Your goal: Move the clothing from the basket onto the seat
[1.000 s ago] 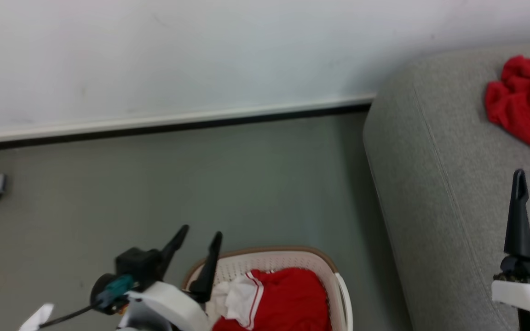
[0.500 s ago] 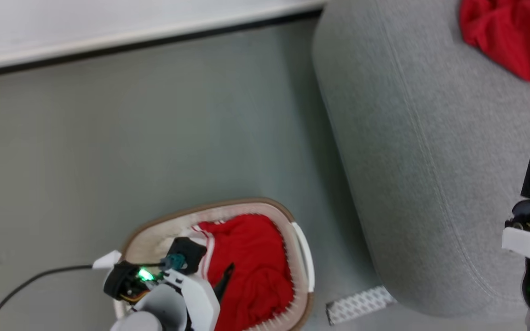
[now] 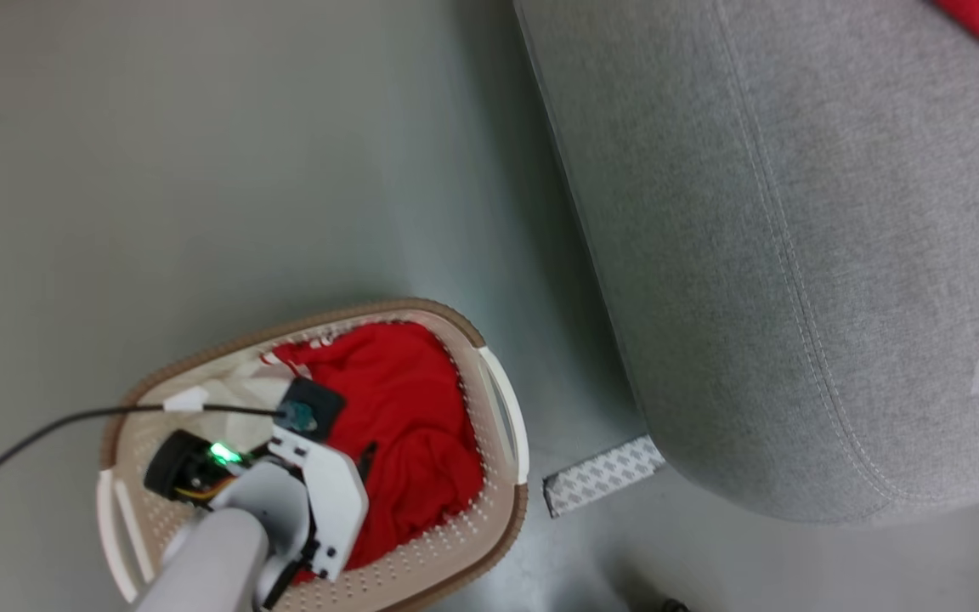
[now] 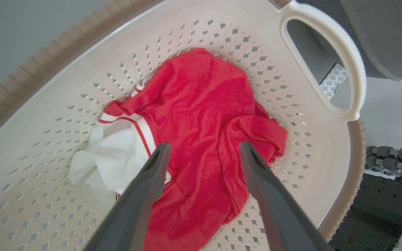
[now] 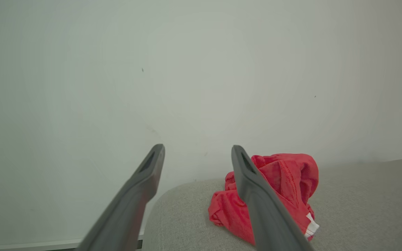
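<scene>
red clothing (image 4: 201, 115) lies crumpled in the basket (image 4: 65, 90), white trim at one side. l gripper (image 4: 203, 145), fingers spread, now hangs inside just over it; a sec ago it was up by the rim. head cam has tilted down. r gripper (image 5: 197, 149), fingers apart & empty, is above the grey seat (image 5: 361, 209), where another red garment (image 5: 284, 174) lies. patterned strip (image 3: 604, 474) lies on the floor betw basket & seat.

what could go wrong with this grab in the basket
The open left claw hangs above the clothing; closing on one loose fold may let it slip out. Going deeper, it might catch the perforated floor of the basket. The black cable crossing the rim could snag during lifting.
</scene>
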`<state>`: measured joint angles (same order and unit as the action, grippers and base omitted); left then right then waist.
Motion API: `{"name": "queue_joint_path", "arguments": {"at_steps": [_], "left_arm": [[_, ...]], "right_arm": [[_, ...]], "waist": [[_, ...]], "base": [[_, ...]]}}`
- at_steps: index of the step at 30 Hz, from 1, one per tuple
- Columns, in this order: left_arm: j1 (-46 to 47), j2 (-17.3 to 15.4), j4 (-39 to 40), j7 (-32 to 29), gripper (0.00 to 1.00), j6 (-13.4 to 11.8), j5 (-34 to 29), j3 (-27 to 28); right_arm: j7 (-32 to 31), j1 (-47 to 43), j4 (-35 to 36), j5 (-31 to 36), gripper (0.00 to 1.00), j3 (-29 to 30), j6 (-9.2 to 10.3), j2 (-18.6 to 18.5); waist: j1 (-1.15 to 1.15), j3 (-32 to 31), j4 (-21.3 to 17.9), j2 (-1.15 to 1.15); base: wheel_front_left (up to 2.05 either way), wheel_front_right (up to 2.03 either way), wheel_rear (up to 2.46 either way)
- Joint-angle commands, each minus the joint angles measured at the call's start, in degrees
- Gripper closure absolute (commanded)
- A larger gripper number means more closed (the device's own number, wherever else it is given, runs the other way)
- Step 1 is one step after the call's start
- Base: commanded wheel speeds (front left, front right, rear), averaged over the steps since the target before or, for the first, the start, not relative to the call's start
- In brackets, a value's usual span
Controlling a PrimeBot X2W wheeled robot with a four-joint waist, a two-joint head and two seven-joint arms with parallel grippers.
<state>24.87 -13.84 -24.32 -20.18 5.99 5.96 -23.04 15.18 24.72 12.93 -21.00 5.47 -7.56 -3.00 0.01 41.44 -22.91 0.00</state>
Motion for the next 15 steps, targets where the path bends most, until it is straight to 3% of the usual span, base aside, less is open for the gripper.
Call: {"name": "queue_joint_path", "arguments": {"at_steps": [1, 15], "left_arm": [[1.32, -1.19, -0.60, -0.58, 0.00, -0.50, -0.80, 0.53], [4.47, -5.42, 0.14, -4.87, 0.00, -3.04, -1.16, 2.58]], "right_arm": [[-0.07, 1.73, 0.29, -1.02, 0.00, -0.06, 0.15, 0.13], [-0.07, 5.05, 1.27, -5.18, 0.00, -1.53, 0.14, 0.13]], "waist": [[-0.01, 3.16, -1.67, 0.00], [-0.01, 9.99, -5.04, 0.00]], "base": [[0.00, 0.00, 0.00], [0.00, 0.00, 0.00]]}}
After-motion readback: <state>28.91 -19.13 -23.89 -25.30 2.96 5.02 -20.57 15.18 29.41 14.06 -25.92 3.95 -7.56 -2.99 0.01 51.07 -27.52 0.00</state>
